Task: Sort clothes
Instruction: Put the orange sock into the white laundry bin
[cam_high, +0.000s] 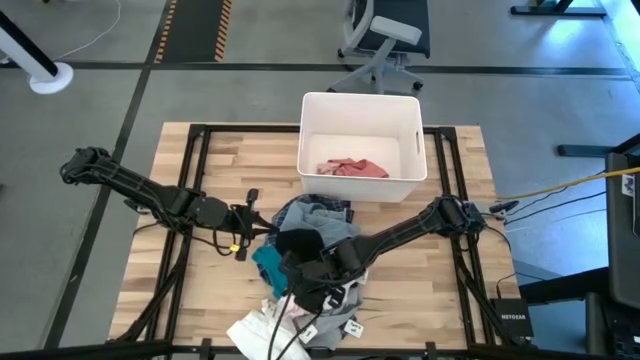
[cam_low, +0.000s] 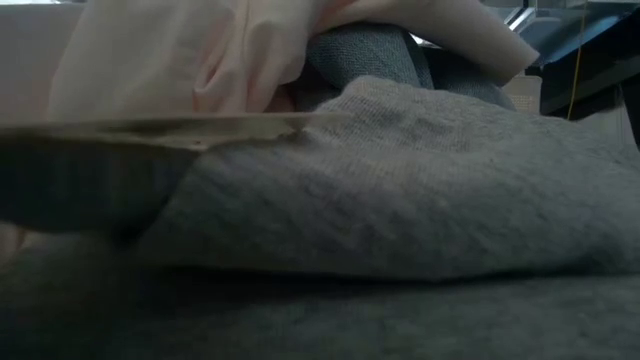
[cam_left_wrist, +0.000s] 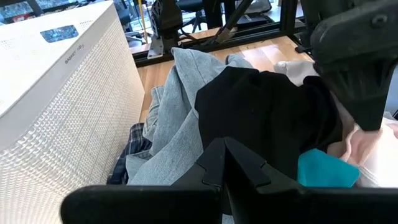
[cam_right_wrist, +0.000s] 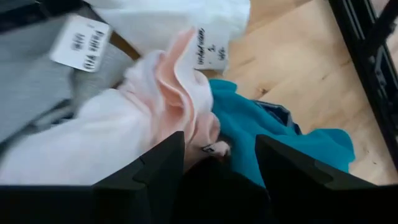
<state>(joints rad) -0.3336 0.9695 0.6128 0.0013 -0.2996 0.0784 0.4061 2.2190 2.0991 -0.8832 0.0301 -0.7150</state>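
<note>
The right gripper (cam_right_wrist: 217, 152) hangs half open over the soft pale pink cloth (cam_right_wrist: 168, 93), ready to pinch it for sorting; the left gripper (cam_high: 243, 215) waits shut beside the pile

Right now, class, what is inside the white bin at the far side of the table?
Inside the white bin lies one crumpled pink garment on its floor. Whether anything lies beneath that garment cannot be seen.

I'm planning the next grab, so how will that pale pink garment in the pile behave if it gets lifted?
The pale pink soft fabric garment lies in loose folds, so it will probably drape limply. It looks thin, likely light. It overlaps the teal fabric garment, so that one may drag along.
</note>
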